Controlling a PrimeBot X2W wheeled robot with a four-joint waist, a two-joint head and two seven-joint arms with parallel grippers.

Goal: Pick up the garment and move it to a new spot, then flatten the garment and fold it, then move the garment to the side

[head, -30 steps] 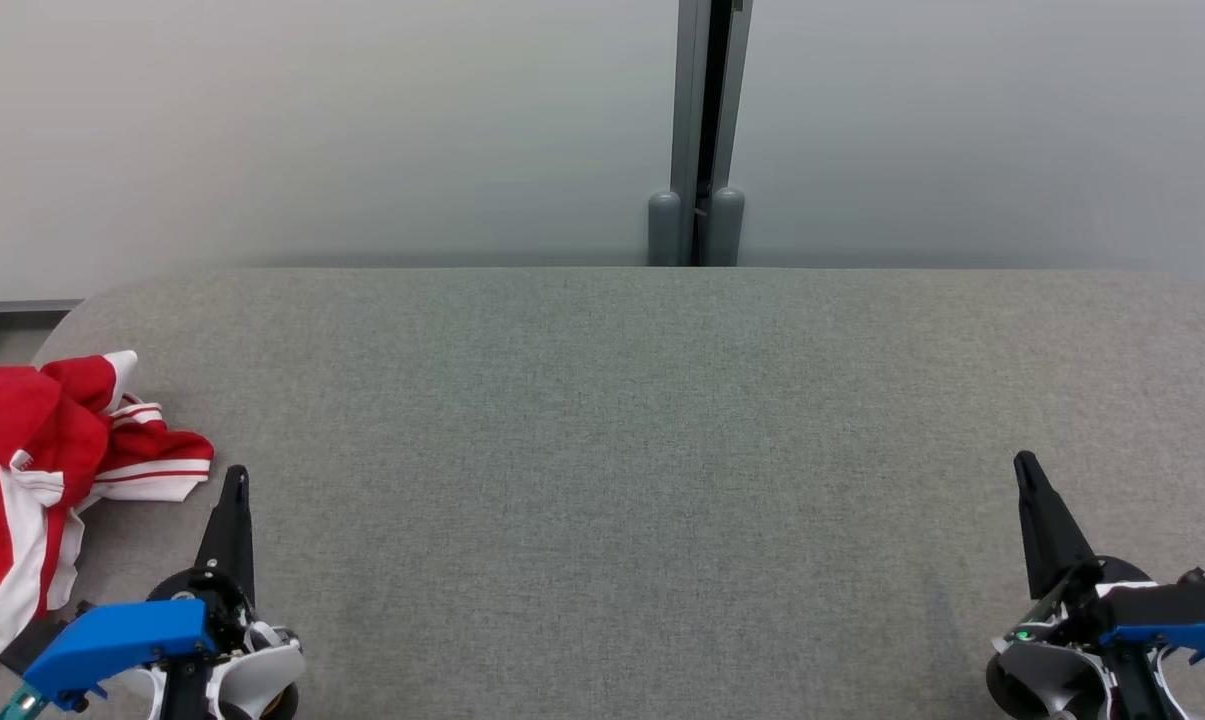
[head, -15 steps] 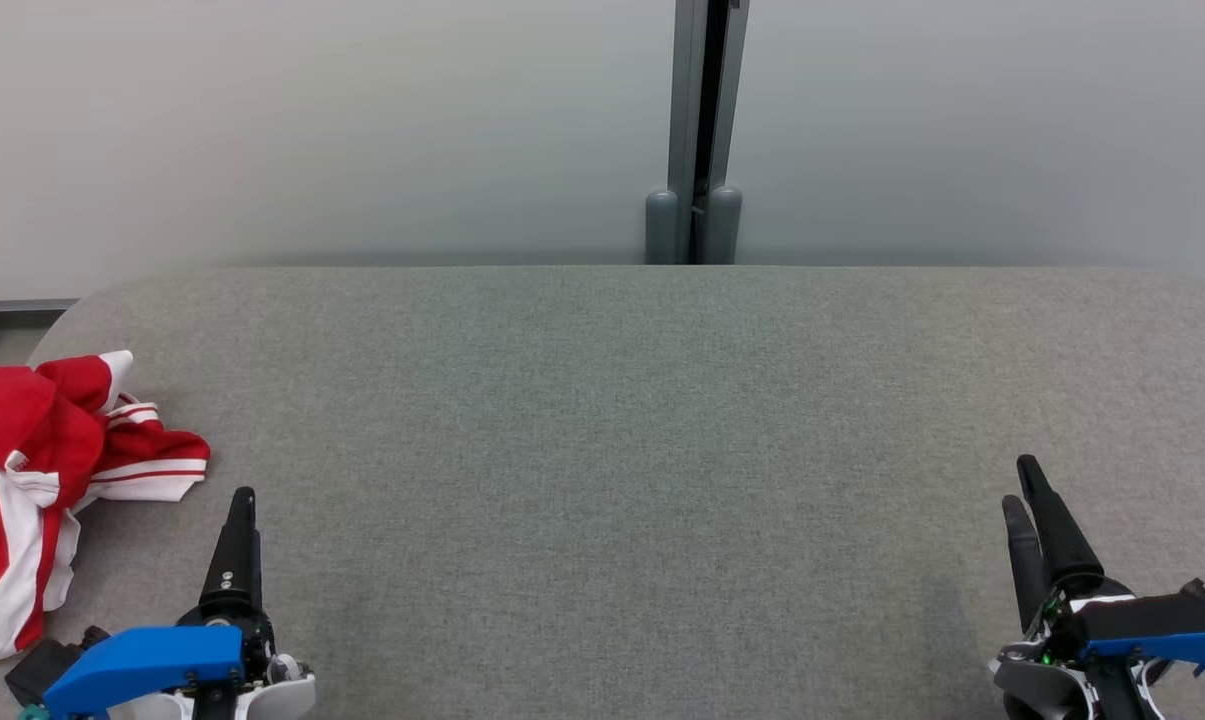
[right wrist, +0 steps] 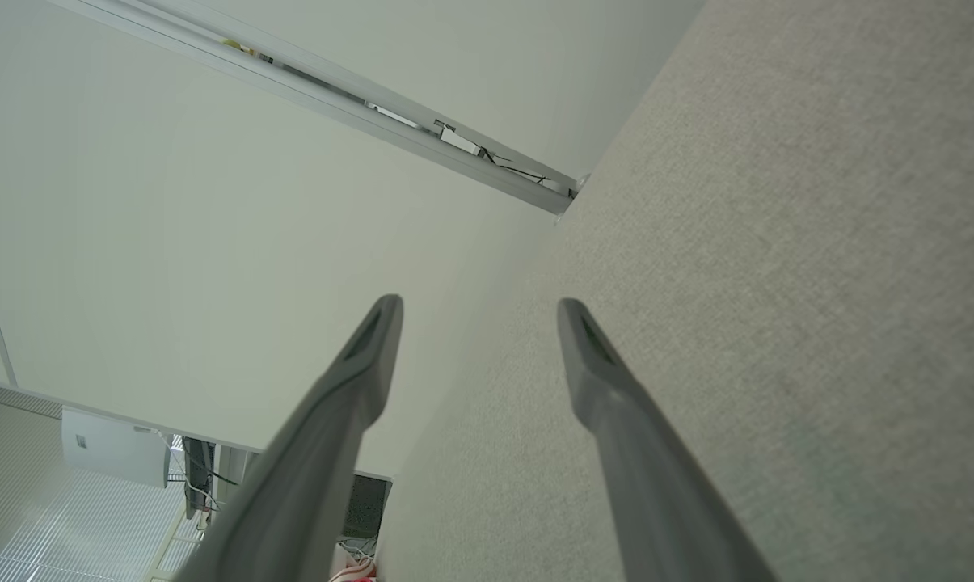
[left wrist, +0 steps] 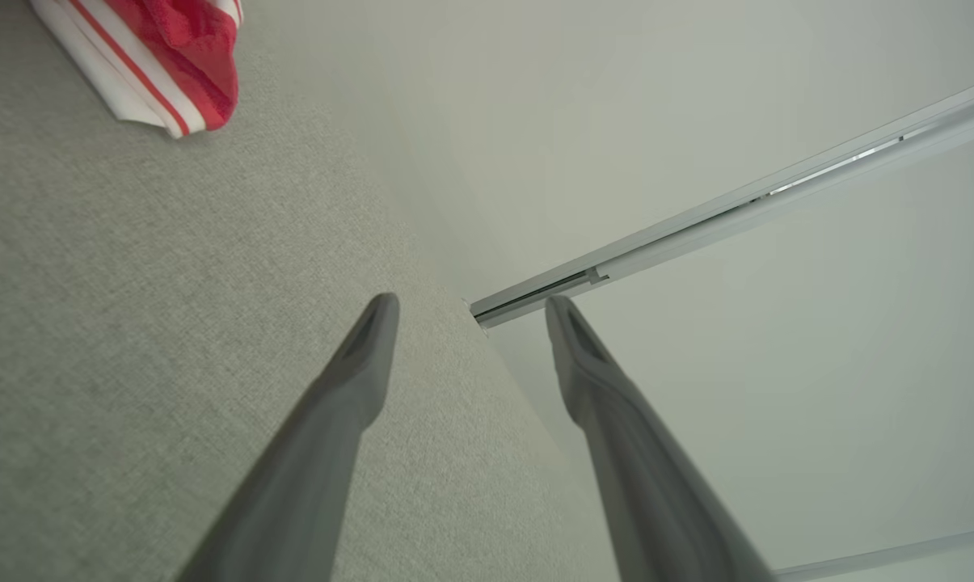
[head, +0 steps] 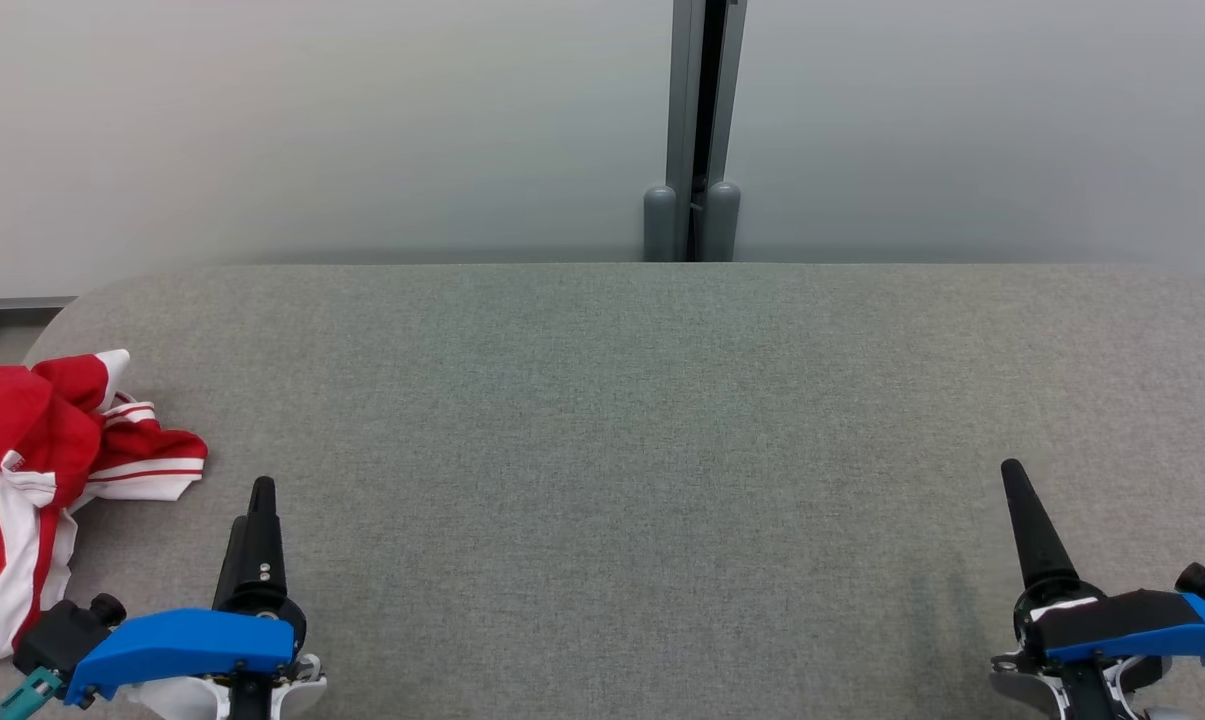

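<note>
The left gripper [left wrist: 472,305] and the right gripper [right wrist: 477,303], shut a second ago, are now spread wide and empty over the bench [head: 602,420], at whose left end the crumpled red-and-white garment [head: 32,470] is left ungrasped, so pickup is judged next.

Left gripper [head: 260,498], lower left of frame: tapered black fingers [head: 255,550], two small pale screws [head: 265,571], blue moulded cover [head: 177,642], white housing [head: 187,697], teal plug [head: 17,698] at the edge.
Right gripper [head: 1012,475], lower right: matching black fingers, black-and-blue cover [head: 1132,618], white housing, black knob [head: 1190,577], white band [head: 1057,606] at finger base.
</note>
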